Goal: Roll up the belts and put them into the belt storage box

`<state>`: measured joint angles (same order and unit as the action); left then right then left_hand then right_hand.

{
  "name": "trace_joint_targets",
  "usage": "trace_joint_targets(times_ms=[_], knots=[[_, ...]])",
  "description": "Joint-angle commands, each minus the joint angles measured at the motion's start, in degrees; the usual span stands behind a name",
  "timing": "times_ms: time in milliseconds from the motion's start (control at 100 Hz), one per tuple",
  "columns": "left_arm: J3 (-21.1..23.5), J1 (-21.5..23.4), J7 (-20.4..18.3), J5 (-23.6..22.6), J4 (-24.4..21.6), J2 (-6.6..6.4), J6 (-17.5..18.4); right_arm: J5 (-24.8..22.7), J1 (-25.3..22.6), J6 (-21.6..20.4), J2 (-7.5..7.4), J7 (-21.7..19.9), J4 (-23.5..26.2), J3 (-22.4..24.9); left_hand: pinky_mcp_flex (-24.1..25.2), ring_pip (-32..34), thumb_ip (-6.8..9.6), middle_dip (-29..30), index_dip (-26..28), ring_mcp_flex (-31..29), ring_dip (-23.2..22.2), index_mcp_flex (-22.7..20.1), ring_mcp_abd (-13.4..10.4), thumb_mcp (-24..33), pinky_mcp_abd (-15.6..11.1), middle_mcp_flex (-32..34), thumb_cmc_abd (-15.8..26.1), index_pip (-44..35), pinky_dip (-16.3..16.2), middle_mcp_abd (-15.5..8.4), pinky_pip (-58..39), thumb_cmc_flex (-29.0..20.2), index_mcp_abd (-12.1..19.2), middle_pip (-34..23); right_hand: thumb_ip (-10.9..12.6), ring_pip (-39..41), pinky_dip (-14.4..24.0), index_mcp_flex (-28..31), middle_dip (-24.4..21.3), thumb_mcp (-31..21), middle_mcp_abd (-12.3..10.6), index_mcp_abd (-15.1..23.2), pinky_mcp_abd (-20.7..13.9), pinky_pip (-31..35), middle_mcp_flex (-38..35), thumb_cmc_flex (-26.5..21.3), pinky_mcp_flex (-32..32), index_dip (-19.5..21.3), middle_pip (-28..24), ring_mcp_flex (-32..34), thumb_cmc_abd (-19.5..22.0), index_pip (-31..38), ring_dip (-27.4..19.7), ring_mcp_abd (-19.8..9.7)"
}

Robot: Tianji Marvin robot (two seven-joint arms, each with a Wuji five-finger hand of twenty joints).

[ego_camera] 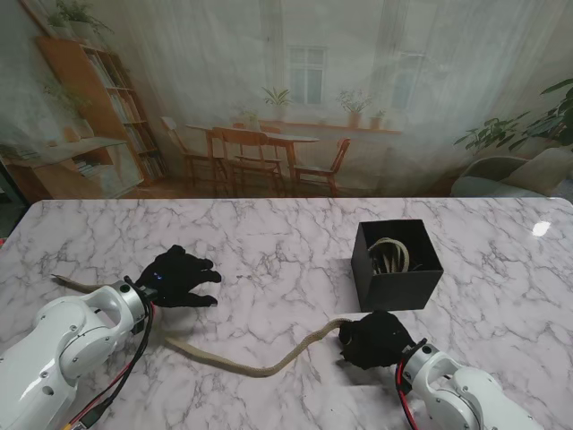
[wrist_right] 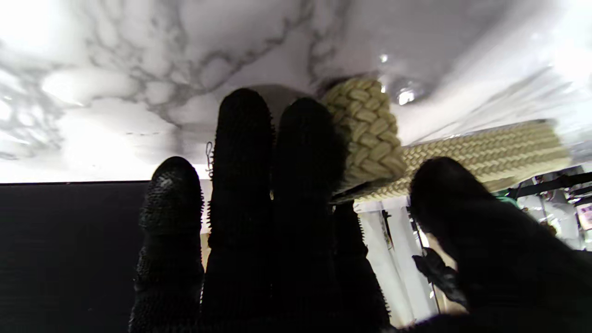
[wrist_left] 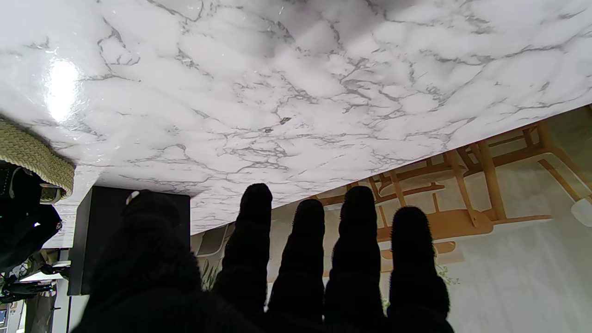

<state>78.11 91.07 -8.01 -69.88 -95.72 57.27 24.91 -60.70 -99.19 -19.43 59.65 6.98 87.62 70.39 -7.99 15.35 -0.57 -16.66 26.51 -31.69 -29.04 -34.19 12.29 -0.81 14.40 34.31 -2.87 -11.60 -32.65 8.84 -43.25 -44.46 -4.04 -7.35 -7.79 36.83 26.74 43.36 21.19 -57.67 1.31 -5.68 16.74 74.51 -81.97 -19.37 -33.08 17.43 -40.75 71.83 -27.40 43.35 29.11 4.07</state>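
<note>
On the left of the stand view, the left hand (ego_camera: 182, 276) hovers over the marble surface (ego_camera: 269, 242) with its fingers (wrist_left: 253, 240) spread and straight, holding nothing. The woven tan belt (ego_camera: 242, 363) is just nearer to the robot than this hand, lying flat and running rightward in a loose curve. A further tan strip shows at the far left beyond the left arm; whether it is the same belt's tail cannot be told.

Moving right, the belt rises to the right hand (ego_camera: 376, 340), which rests on its end. In the right wrist view the fingers (wrist_right: 245, 152) press against the belt's folded tip and the thumb sits on the strap beside it, so the hand appears closed on the belt's end, though how firm the hold is cannot be told.

Farther from the robot than the right hand stands the black belt storage box (ego_camera: 397, 265), open-topped, with one coiled belt already inside.

The roll looks barely started. The likely trouble is the stiff weave springing open if the fingers ease off, or the long free length dragging and twisting since the left hand is not steadying it. A loose coil might also catch on the box's rim.
</note>
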Motion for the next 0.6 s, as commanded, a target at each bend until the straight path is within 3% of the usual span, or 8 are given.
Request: trace_joint_targets(times_ms=[0, 180, 210, 270, 320, 420, 490, 590], knots=[[-0.3, 0.1, -0.9, 0.1, -0.2, 0.13, -0.2, 0.0, -0.2, -0.6, -0.52, -3.2, 1.5, 0.3, 0.5, -0.1, -0.37, -0.5, 0.1, -0.5, -0.7, 0.9, 0.5, -0.8, 2.2, 0.3, 2.7, 0.0, 0.4, 0.1, 1.4, -1.2, -1.0, -0.2, 1.4, -6.8, 1.2, 0.1, -1.7, 1.2, -1.5, -4.2, -1.7, -0.8, -1.7, 4.3, 1.8, 2.7, 5.6, -1.9, 0.8, -1.2, -1.6, -3.4], [-0.5, 0.2, -1.2, 0.3, -0.3, 0.14, -0.5, 1.7, -1.4, -3.8, -1.55, -15.1, 6.8, 2.8, 0.6, -0.1, -0.37, -0.5, 0.2, -0.6, -0.7, 0.7, 0.6, -0.8, 2.2, 0.4, 2.7, -0.1, 0.5, 0.1, 1.4, -1.2, -1.0, -0.2, 3.2, -14.8, 1.2, -8.9, -3.4, -2.6, -4.6, -6.4, -4.2, -3.5, 4.5, 2.9, 5.1, 4.0, 15.3, -9.1, -2.4, -6.6, -6.1, -7.5], [-0.5, 0.2, -1.2, 0.4, -0.3, 0.14, -0.5, 2.0, -1.5, -4.5, -1.74, -17.1, 7.6, 3.2, 0.5, -0.1, -0.37, -0.5, 0.2, -0.6, -0.7, 0.7, 0.6, -0.7, 2.2, 0.3, 2.7, -0.1, 0.5, 0.1, 1.4, -1.2, -1.0, -0.2, 4.2, -15.9, 1.1, -10.4, -3.3, -8.8, -4.9, -5.8, -4.4, -4.3, 6.1, 1.0, 5.8, 4.6, 16.2, -10.5, -5.3, -7.2, -7.1, -7.7], [-0.6, 0.2, -1.3, 0.4, -0.3, 0.15, -0.6, 2.5, -1.6, -5.6, -2.04, -19.5, 8.7, 3.8, 0.5, -0.1, -0.38, -0.5, 0.2, -0.6, -0.7, 0.7, 0.6, -0.8, 2.2, 0.4, 2.7, -0.1, 0.5, 0.1, 1.4, -1.2, -0.9, -0.2, 2.1, -16.3, 1.1, -12.4, -2.3, -23.7, -5.2, -5.3, -5.5, -5.3, 7.0, -2.8, 6.2, 6.1, 17.1, -11.7, -15.7, -7.8, -7.8, -8.2], [-0.5, 0.2, -1.3, 0.5, -0.3, 0.16, -0.6, 2.1, -1.7, -5.6, -2.19, -20.6, 9.5, 3.9, 0.5, -0.1, -0.37, -0.5, 0.2, -0.6, -0.7, 0.6, 0.6, -0.7, 2.1, 0.4, 2.7, -0.1, 0.5, 0.0, 1.4, -1.2, -0.9, -0.2, 2.7, -16.6, 0.8, -12.7, -2.0, -31.4, -5.4, -5.5, -7.0, -5.8, 7.2, -5.8, 5.9, 6.6, 17.3, -12.1, -20.4, -7.9, -8.2, -8.8], [-0.5, 0.1, -1.2, 0.8, -0.3, 0.2, -0.7, 0.3, -1.8, -5.4, -2.36, -21.3, 10.2, 4.0, 0.4, -0.1, -0.36, -0.5, 0.2, -0.6, -0.7, 0.4, 0.6, -0.7, 2.2, 0.4, 2.8, -0.2, 0.5, 0.1, 1.3, -1.3, -1.0, -0.2, 6.4, -17.3, 0.2, -13.3, -3.0, -32.3, -7.5, -5.7, -9.3, -6.3, 7.2, -10.8, 4.4, 7.2, 17.7, -11.6, -22.1, -7.5, -9.4, -10.7], [-0.6, 0.1, -1.2, 0.9, -0.3, 0.21, -0.7, -0.5, -1.7, -4.6, -2.43, -21.8, 10.3, 3.9, 0.4, -0.1, -0.37, -0.5, 0.2, -0.6, -0.7, 0.3, 0.7, -0.7, 2.2, 0.4, 2.8, -0.3, 0.5, 0.0, 1.3, -1.3, -0.9, -0.2, 6.1, -17.9, -0.7, -14.0, -5.4, -32.3, -8.7, -5.7, -11.0, -6.4, 7.4, -13.2, 3.1, 7.6, 18.6, -11.0, -21.5, -6.8, -11.2, -11.6], [-0.7, -0.1, -1.5, 1.0, -0.4, 0.2, -0.6, -3.3, -1.4, -4.2, -2.5, -20.5, 9.7, 3.3, 0.4, -0.1, -0.38, -0.5, 0.3, -0.6, -0.7, 0.2, 0.6, -0.8, 2.1, 0.5, 2.8, -0.3, 0.5, 0.0, 1.3, -1.4, -0.9, -0.2, -0.2, -17.1, -2.6, -11.5, -8.0, -30.6, -9.9, -4.8, -13.7, -5.7, 5.6, -14.2, 0.7, 8.2, 18.8, -9.6, -23.9, -3.6, -13.8, -12.8]])
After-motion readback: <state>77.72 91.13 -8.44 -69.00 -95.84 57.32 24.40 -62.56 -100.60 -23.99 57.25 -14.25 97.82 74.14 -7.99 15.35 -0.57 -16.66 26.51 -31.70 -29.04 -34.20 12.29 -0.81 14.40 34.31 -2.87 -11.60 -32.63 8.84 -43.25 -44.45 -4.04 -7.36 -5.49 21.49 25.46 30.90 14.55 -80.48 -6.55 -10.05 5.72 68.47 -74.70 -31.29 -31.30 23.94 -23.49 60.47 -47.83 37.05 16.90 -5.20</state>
